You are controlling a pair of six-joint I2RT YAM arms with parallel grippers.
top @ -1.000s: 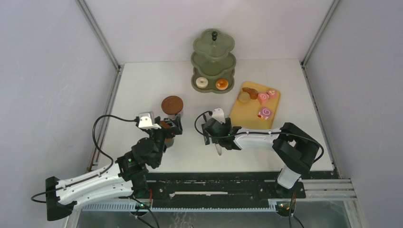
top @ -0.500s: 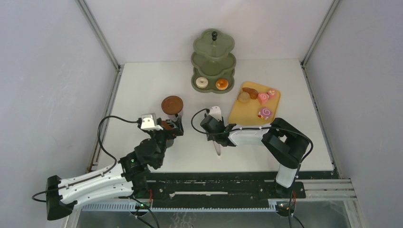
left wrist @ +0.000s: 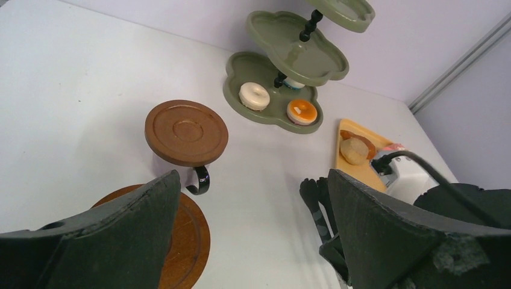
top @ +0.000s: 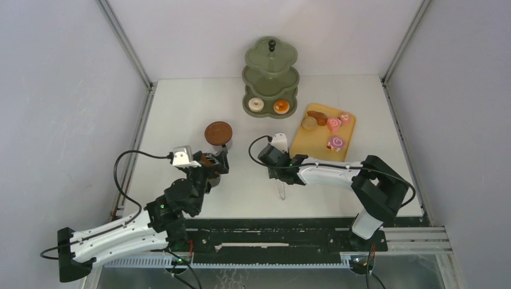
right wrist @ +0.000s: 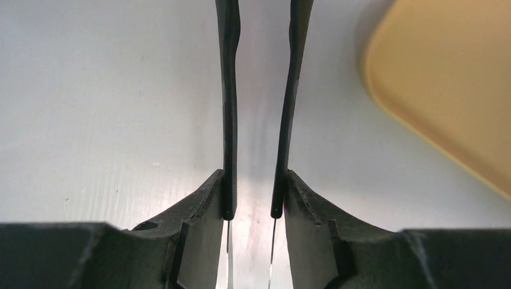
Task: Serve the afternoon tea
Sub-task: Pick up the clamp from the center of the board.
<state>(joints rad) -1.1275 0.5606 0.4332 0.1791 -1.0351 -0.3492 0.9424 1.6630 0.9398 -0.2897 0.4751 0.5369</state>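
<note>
Right wrist view: the right pincer [right wrist: 253, 205] squeezes the two arms of the tongs [right wrist: 228, 120], beside the tray [right wrist: 446, 90]. The left pincer [left wrist: 252, 180] is wide open above a saucer [left wrist: 193, 235]. At least three donuts [left wrist: 253, 95] lie on the lowest tier of the stand [left wrist: 295, 42]. The cakes [top: 335, 142] are on the tray.

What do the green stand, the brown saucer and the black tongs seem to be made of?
Green stand: probably moulded plastic or glazed ceramic; smooth, with soft highlights.
Brown saucer: wood or wood-coloured plastic; matte, with concentric rings.
Black tongs: thin matte strips, perhaps coated metal or plastic.
</note>
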